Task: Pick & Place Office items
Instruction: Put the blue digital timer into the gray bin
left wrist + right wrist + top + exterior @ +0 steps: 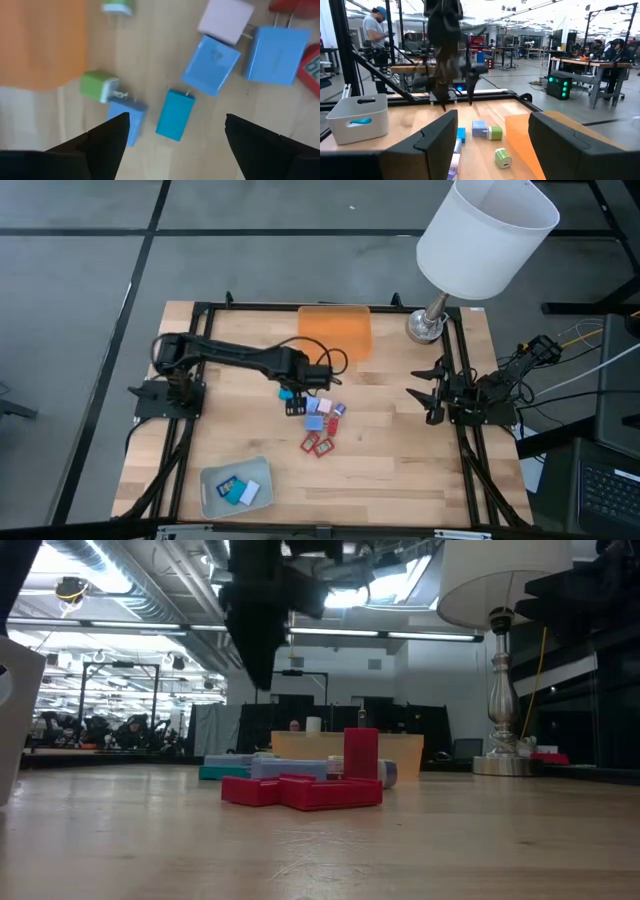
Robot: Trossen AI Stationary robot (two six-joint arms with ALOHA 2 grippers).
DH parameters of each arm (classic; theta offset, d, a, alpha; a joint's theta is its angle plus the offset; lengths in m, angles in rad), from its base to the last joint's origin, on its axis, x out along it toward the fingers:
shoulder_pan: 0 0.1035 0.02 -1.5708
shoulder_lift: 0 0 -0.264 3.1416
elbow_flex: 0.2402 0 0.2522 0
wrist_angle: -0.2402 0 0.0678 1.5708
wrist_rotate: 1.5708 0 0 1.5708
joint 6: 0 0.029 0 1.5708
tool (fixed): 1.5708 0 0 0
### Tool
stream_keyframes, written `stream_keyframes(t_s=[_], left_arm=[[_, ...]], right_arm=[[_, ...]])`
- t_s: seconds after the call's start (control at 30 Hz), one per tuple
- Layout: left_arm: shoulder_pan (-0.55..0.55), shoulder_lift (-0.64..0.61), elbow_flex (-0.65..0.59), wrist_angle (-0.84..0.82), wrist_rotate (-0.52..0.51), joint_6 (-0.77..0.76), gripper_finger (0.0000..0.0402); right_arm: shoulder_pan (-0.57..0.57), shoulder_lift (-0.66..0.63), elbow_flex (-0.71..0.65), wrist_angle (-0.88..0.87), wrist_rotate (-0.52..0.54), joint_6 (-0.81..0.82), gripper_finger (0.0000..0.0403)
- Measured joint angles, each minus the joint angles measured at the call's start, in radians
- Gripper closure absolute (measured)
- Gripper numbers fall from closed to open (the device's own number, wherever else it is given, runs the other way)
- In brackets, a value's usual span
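Between the left gripper's (175, 132) spread-apart jaws, a teal block (175, 114) flat on the table (150, 70).

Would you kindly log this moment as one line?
left gripper: open above teal block | right gripper: open, waiting at table edge
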Motion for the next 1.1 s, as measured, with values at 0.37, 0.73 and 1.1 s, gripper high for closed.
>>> stream_keyframes(t_s=[0.37, 0.73, 1.1], left_arm=[[0.038, 0.156, -0.001, 0.057, 0.054, 0.112, 0.0081], [0.139, 0.153, -0.045, 0.123, 0.212, 0.157, 0.0117], [0.124, -0.142, -0.480, 0.411, 0.181, 0.012, 0.0121]], right_arm=[[0.000, 0.000, 0.000, 0.015, 0.006, -0.023, 0.0162], [0.000, 0.000, 0.000, 0.020, 0.008, 0.008, 0.0162], [0.000, 0.000, 0.000, -0.002, 0.019, 0.006, 0.0162]])
